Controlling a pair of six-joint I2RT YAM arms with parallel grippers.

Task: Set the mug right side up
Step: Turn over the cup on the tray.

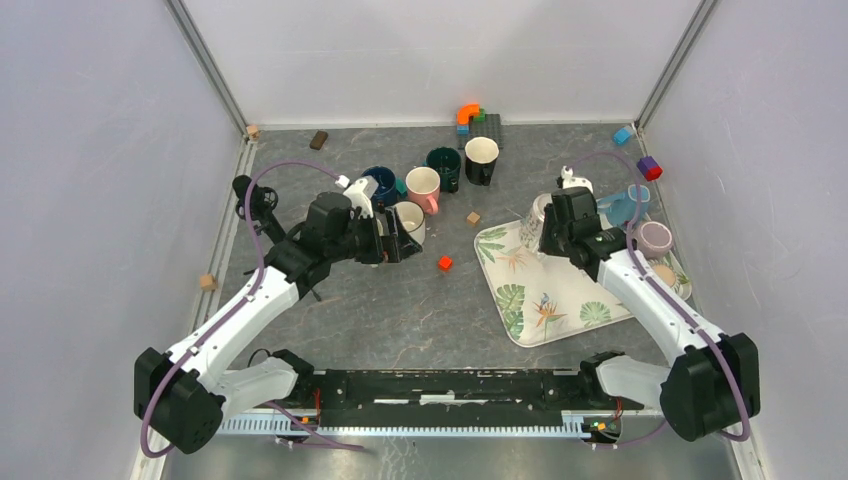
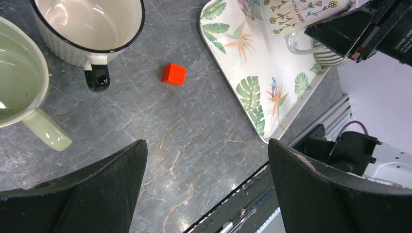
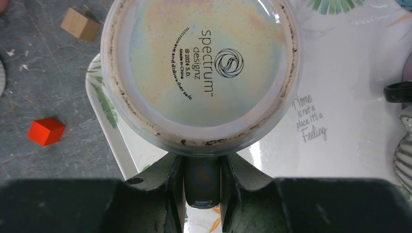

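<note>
An iridescent white mug is held upside down above the left corner of a leaf-patterned tray, its "spectrum designz" base facing the right wrist camera. My right gripper is shut on the mug's handle, one finger on each side. In the top view the mug is held over the tray just ahead of the right gripper. In the left wrist view its flower-printed side shows at the top right. My left gripper is open and empty above the bare table, beside a cluster of mugs.
Upright mugs stand near the left gripper: a white black-rimmed one, a pale green one, pink, dark green and black. A red cube and a wooden cube lie between the arms. More mugs crowd the tray's right side.
</note>
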